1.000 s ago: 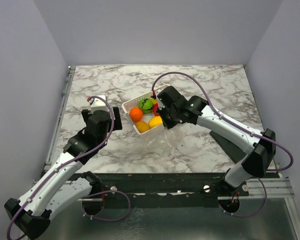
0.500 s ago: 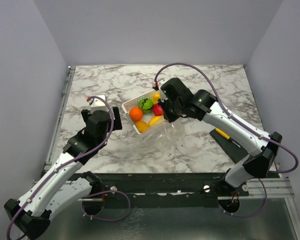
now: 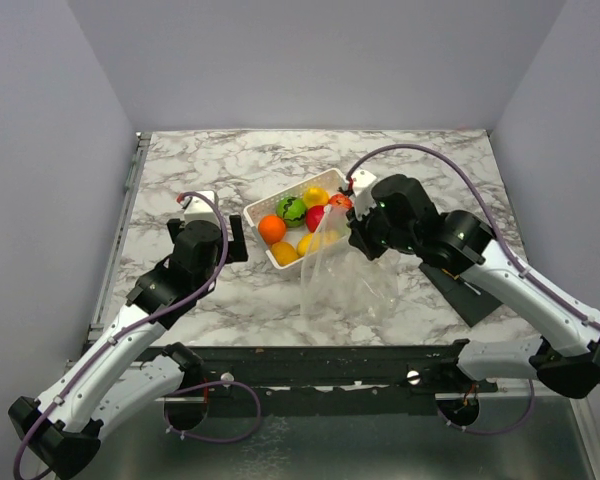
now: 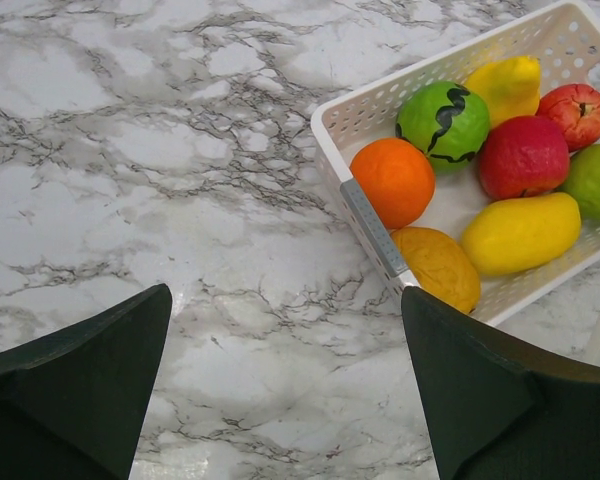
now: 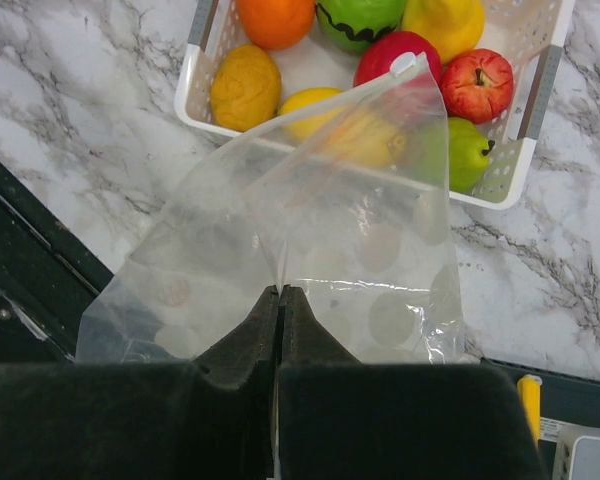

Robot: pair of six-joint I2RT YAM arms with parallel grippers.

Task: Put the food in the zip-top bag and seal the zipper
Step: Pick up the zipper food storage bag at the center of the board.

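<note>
The right gripper (image 5: pixel 280 296) is pinched fully together on a fold of the zip-top bag (image 5: pixel 320 210), with the plastic trapped between its dark fingers. In the top view this gripper (image 3: pixel 352 240) sits at about 4 o'clock of the white basket (image 3: pixel 253 211), just beside its rim. Its arm runs back to the 5 o'clock corner of the table (image 3: pixel 220 165), bent at the elbow. The bag (image 3: pixel 345 285) spreads away from the grip toward 6 o'clock, reaching near the table's front edge. It is clear, wrinkled and glinting, and no fruit shows inside it.

The left gripper (image 4: pixel 283 300) is spread as wide as it goes and grips nothing – only marble shows between its fingers. It hovers at 9 o'clock of the basket (image 4: pixel 368 218), close to the wall but apart from it.

The food (image 4: pixel 393 181) all lies in the basket – orange, green, red and yellow pieces packed together
</note>
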